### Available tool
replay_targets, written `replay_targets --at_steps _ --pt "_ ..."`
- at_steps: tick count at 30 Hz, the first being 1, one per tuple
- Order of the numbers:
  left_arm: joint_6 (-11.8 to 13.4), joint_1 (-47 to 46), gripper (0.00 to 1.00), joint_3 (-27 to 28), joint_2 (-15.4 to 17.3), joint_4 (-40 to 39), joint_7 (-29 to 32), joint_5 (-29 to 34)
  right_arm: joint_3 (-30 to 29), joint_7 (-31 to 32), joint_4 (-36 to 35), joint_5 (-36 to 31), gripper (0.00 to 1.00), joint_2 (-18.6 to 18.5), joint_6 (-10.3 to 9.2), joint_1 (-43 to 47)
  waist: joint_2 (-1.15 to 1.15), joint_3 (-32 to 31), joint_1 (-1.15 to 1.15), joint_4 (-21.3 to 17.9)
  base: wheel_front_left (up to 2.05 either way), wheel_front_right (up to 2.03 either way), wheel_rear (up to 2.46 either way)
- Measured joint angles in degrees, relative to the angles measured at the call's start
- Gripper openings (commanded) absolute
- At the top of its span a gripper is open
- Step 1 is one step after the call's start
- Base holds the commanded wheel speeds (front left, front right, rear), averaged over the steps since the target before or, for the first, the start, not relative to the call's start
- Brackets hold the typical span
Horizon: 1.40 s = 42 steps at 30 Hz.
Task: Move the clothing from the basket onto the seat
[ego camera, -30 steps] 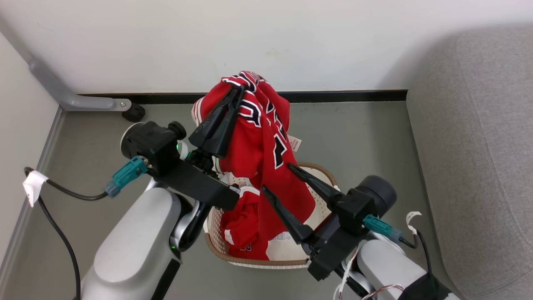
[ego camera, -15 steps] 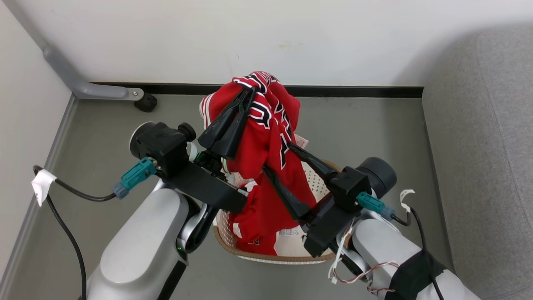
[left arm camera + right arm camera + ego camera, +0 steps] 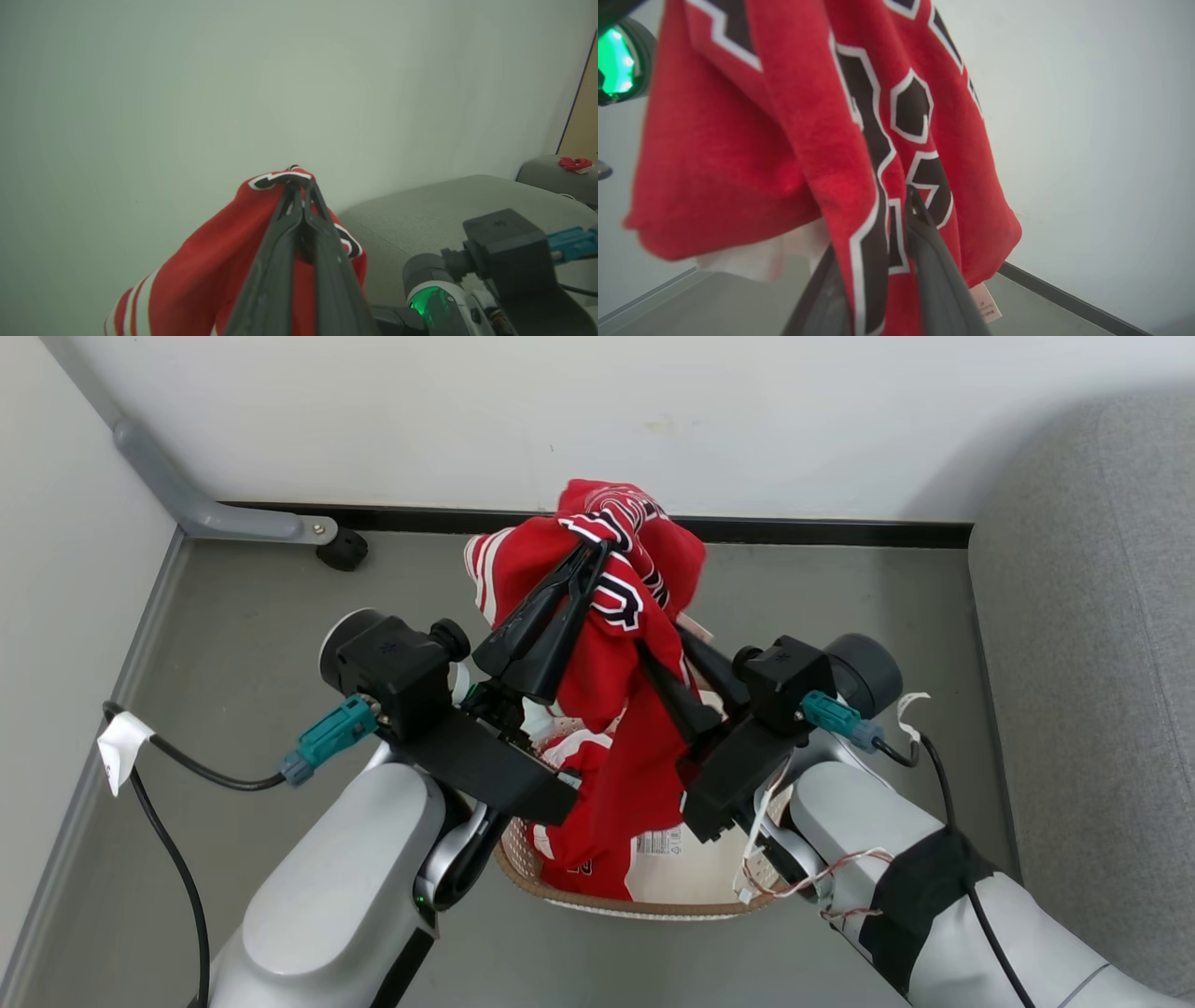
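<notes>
My left gripper [image 3: 590, 549] is pinched tight on the jersey [image 3: 607, 672] and holds it up above the basket [image 3: 644, 903]. Red cloth reaches down into the basket. My right gripper [image 3: 665, 642] has a finger on each side of a fold, but I cannot tell if it squeezes. The wall [image 3: 560, 420] is close at 12 o'clock. The seat [image 3: 1092, 616] is at 3 o'clock, with bare floor [image 3: 840, 607] between.

The right tool [image 3: 660, 638] moves in and closes on the jersey [image 3: 611, 667]; the left tool [image 3: 593, 545] lifts it higher above the basket [image 3: 653, 903].
</notes>
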Motion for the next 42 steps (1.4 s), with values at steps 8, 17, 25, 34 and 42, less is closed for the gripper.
replay_targets --at_steps 8,17,25,34,42 --pt "0.0 0.16 0.0 1.05 0.76 1.45 0.0 -0.2 1.27 0.0 0.57 3.7 0.0 0.03 -0.81 -0.03 0.0 0.13 0.0 -0.32 0.0 0.0 0.0" --pt "0.0 1.08 1.0 2.48 0.99 3.43 0.0 -0.2 0.74 0.01 0.58 5.0 0.0 0.01 -1.69 0.01 0.0 0.03 0.0 -2.22 0.0 0.0 0.0" --pt "0.0 3.43 1.0 3.75 1.49 5.88 0.0 -0.05 -0.58 0.01 0.88 5.77 0.0 0.02 -1.77 0.13 0.0 -0.11 0.0 -4.2 0.0 0.0 0.0" --pt "0.0 6.54 1.0 5.38 2.13 7.21 0.0 0.63 -2.41 0.01 1.48 5.99 0.0 0.01 -1.82 1.7 0.0 -0.38 0.0 -7.6 0.0 0.0 0.0" --pt "0.0 8.5 1.0 6.84 2.08 7.69 0.0 1.19 -4.44 0.01 1.51 5.79 0.0 0.03 -1.82 3.39 -0.01 -0.58 0.0 -11.51 0.0 0.0 0.0"
